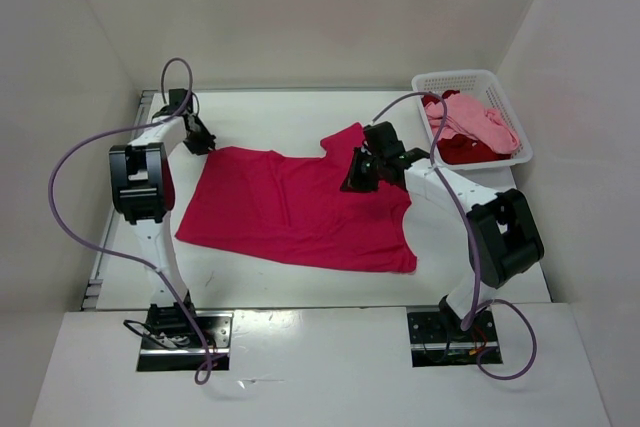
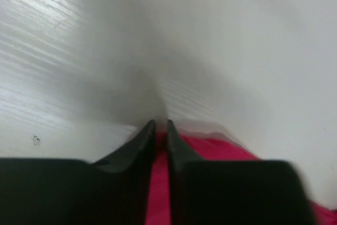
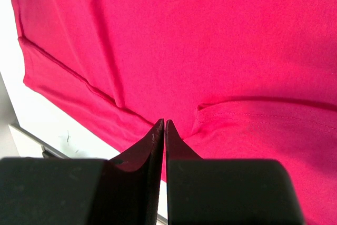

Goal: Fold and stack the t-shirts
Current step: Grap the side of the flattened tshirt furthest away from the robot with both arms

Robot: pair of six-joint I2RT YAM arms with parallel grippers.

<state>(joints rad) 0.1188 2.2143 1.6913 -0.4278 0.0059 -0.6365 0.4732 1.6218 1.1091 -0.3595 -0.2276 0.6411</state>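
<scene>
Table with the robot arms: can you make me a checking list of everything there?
Surface: white table, faintly scuffed.
Job's things: magenta t-shirt spread out, unfolded; light pink t-shirt and dark red t-shirt crumpled in the basket.
Clutter: nothing seen.
Grippers: left gripper at the shirt's far-left corner, narrow gap between jaws, grip unclear; right gripper shut and empty above the shirt's far-right part.
Cables: purple cable looping high on both sides.
Surroundings: plain white walls.
</scene>
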